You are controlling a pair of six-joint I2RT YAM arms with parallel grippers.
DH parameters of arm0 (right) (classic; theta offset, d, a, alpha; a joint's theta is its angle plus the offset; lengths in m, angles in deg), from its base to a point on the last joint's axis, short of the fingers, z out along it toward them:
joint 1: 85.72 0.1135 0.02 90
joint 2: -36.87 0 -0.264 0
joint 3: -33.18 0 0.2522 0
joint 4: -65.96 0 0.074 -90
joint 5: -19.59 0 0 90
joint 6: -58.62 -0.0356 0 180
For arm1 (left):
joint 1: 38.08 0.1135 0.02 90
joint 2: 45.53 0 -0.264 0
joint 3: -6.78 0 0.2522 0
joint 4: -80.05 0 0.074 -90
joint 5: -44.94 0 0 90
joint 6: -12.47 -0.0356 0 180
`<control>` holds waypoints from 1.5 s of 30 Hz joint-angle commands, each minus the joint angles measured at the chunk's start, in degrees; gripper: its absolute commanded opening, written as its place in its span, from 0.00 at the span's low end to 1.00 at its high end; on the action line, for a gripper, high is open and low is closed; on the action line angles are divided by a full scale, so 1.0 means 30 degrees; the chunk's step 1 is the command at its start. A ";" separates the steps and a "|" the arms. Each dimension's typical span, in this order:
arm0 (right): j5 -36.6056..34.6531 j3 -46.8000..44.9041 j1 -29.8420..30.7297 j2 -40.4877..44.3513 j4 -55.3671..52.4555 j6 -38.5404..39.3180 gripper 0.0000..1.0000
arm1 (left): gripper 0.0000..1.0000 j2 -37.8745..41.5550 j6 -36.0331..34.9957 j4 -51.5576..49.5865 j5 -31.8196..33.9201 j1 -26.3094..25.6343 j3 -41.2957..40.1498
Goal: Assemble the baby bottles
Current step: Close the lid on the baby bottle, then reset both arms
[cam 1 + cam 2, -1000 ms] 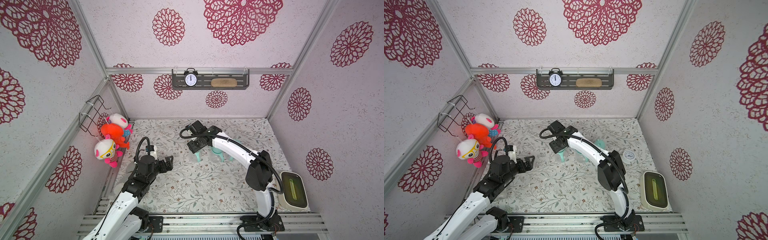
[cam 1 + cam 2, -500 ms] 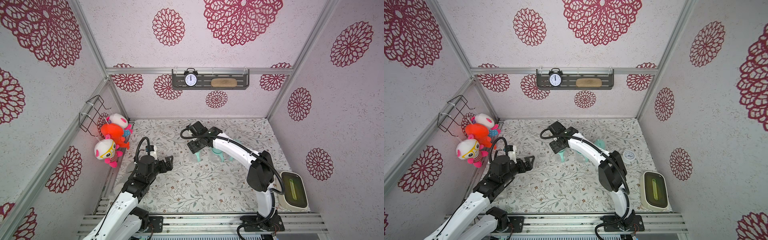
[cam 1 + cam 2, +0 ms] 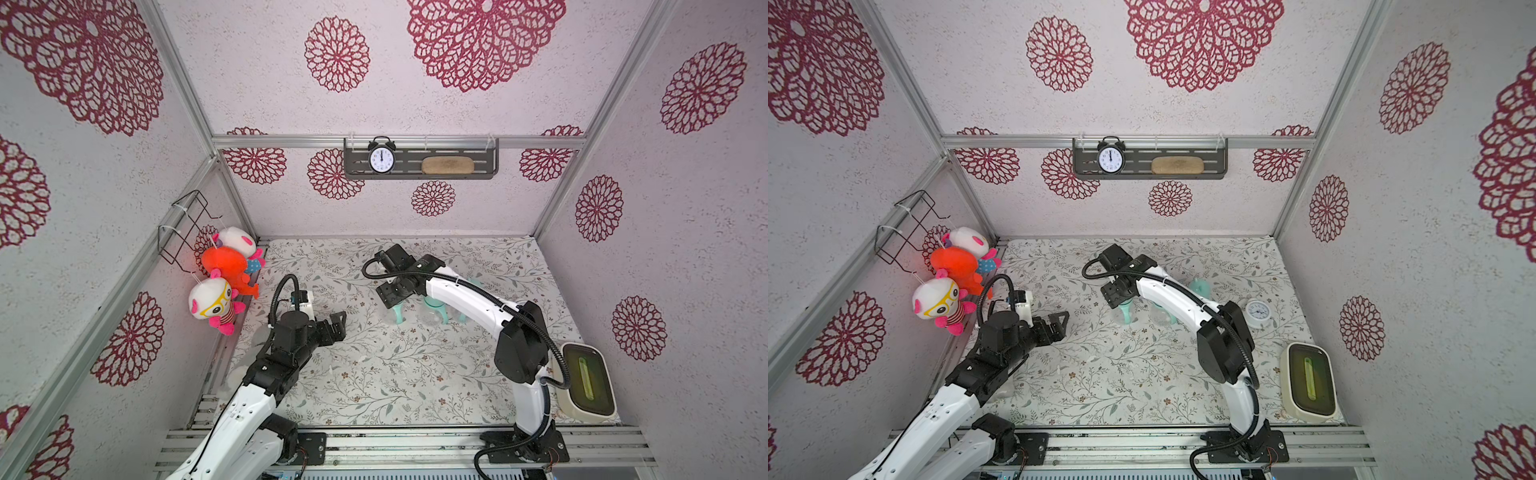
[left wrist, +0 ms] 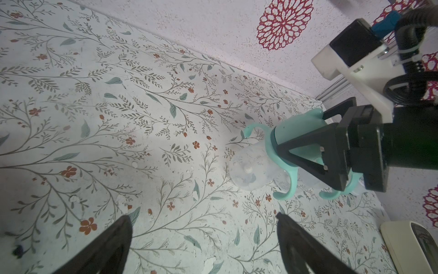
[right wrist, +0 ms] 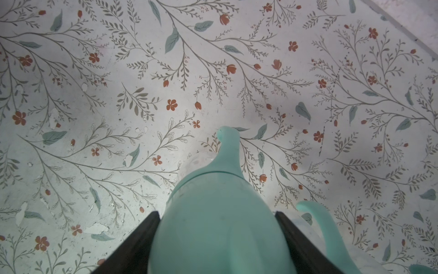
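Observation:
Three baby bottles stand in a row at mid-table. The leftmost baby bottle is clear with a mint handle ring and a mint dome cap. My right gripper reaches down over that cap. Its fingers flank the cap closely, with a thin pale gap on one side, and the bottle's base rests on the table. A second bottle stands just right of it. The third is partly hidden by my right arm. My left gripper hovers open and empty to the left.
A small white alarm clock lies right of the bottles. A cream box with a green window sits at the front right edge. Plush toys hang on the left wall under a wire basket. A shelf hangs on the back wall.
My right gripper's jaws have spread a little around the cap. Both arms and the bottles stay where they were.

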 commanded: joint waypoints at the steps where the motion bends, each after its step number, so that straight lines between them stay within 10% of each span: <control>1: -0.0024 0.0626 -0.0211 0.0625 -0.0338 0.0145 0.78 | 0.98 0.0114 -0.0026 0.0065 0.0181 0.0173 0.0205; 24: -0.0211 -0.1887 -0.0226 0.4540 0.2622 0.1545 0.94 | 0.98 -0.0558 -0.1128 -0.0617 0.0834 0.0201 0.1311; 45: -0.6036 -2.0323 -0.3014 2.2262 1.0136 0.0006 0.98 | 0.97 0.1105 -0.8408 0.0526 0.6498 0.0599 0.2225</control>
